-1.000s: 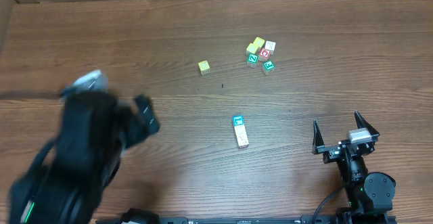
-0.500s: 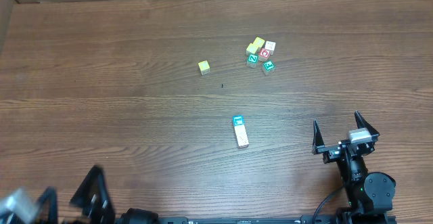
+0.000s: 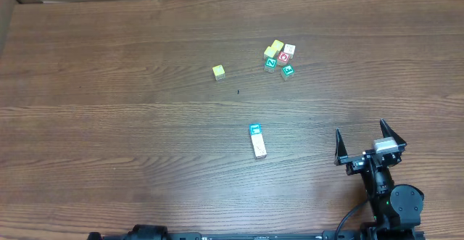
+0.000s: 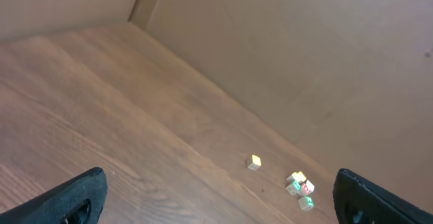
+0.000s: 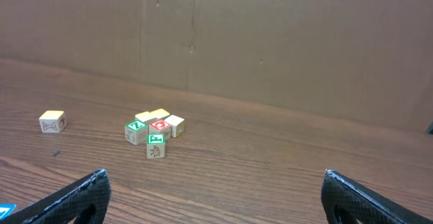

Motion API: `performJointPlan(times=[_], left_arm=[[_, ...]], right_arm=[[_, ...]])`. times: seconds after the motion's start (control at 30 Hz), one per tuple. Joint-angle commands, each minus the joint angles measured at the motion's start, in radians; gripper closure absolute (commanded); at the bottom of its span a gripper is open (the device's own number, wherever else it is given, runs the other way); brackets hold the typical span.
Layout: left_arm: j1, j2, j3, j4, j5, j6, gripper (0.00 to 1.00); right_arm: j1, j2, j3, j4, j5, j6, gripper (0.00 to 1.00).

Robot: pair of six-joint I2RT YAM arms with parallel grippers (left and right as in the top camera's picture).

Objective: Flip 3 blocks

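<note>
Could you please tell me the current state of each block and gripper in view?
Left gripper: open, empty.
Right gripper: open, empty.
Teal-topped wooden cube: flat on the brown wooden table.
Cream wooden cube with faint print: flat, touching the teal-topped one.
Lone yellow-topped wooden cube: flat, standing apart.
Cluster of wooden cubes: bunched closely, red and green faces up.

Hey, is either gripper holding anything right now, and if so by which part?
Nothing is held. The left gripper and right gripper both stand open, with only bare space between their fingers.
</note>
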Motion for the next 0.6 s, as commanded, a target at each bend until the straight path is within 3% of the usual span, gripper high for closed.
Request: performJointPlan(times=[0.0,0.27,0.57], left_arm=[[0.015,-0.069,-0.088,0.036,-0.011,-0.079,0.0],[0.03,-0.094,-0.24,0.266,-0.012,-0.082,0.01],[0.031,-0.094,-0.529,1.015,0.111,0.126,0.0]], right_arm=[[-0.004,-0.008,-0.011,0.003,-0.006,-0.006,0.0],[-0.004,-0.008,-0.011,0.003,-0.006,-0.006,0.0],[-0.004,-0.008,-0.011,0.003,-0.006,-0.006,0.0]])
